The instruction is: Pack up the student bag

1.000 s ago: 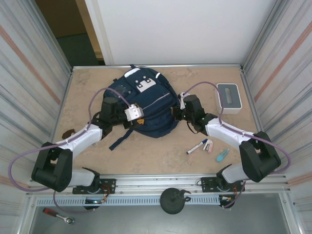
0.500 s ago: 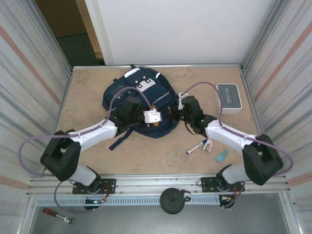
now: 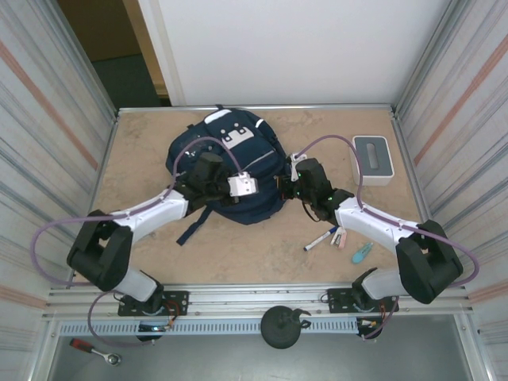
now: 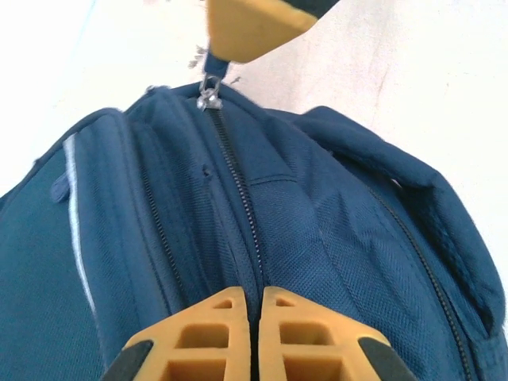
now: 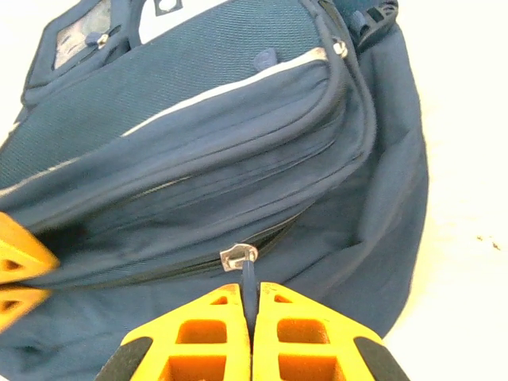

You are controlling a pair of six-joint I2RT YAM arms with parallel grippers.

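Student bag (image 3: 238, 171) lies mid-tabletop (image 3: 143, 135); left end effector (image 4: 255, 298) has just clamped shut on its zip seam (image 4: 238, 198); right end effector (image 5: 252, 298) pinches the zip pull (image 5: 249, 276); unzipping looks ready to begin

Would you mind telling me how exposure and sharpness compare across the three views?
Top external: even light, sharp throughout, student bag clearly outlined. Left wrist: table blown out pale, bag's far end slightly soft. Right wrist: table washed nearly white, bag fabric crisp.
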